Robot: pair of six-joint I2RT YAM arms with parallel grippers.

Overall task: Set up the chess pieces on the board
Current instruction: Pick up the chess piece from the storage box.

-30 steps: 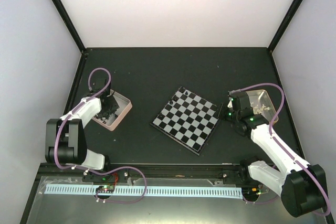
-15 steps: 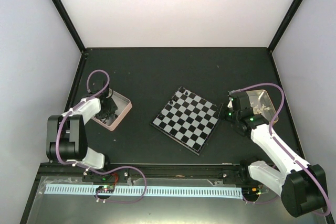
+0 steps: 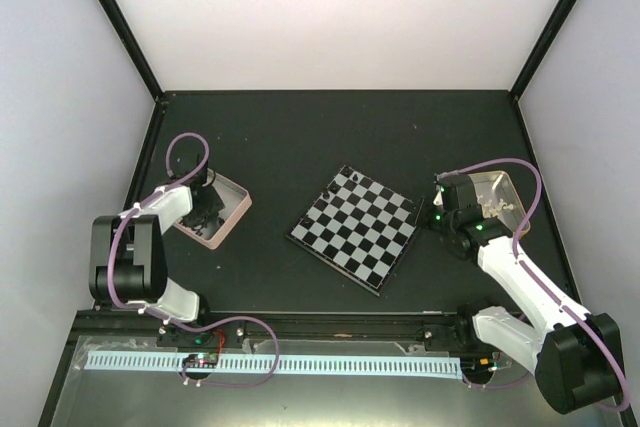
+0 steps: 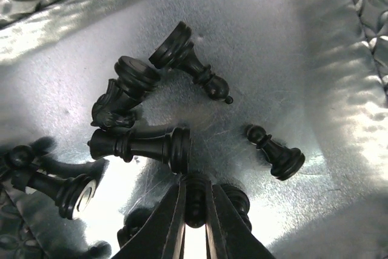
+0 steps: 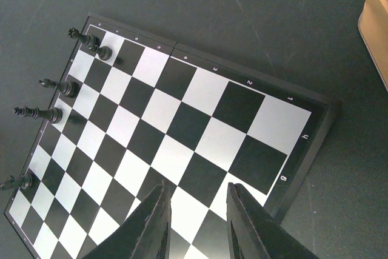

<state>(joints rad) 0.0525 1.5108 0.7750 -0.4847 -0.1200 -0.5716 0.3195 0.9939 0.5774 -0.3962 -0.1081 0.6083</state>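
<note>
Progress early: board (image 5: 221, 144) holds just five black men (image 5: 59, 87), a pawn in the second row and four standing along one edge row, the edge farthest from the right gripper (image 5: 199, 197). Every other square that shows is bare, and no white piece is on the board in any view.

Left gripper (image 4: 195, 183) is down inside the left tin (image 4: 291, 59), which sits well left of the board. Its jaws are pinched narrow on a small black piece (image 4: 195, 201); I cannot tell which kind, as the fingers hide most of it. The piece looks not yet lifted off the tin floor, so this reads as a pick in hand, a judgement only.

Loose black pieces (image 4: 145, 144) lie around it in that tin, at least six on their sides, a pawn (image 4: 276, 153) among them. Those all have to go across to the board.

Right gripper hangs over the board corner nearest the right tin (image 3: 505, 185), jaws partly apart with nothing between them; checker squares show through the gap. Right tin sits just right of the board. White pieces (image 3: 497, 207) seem to be inside it, too small in the top view to count.

Left to do, by my reckoning: rest of the black set placed, whole white set placed on the opposite side of the board. Most of the job remains.
</note>
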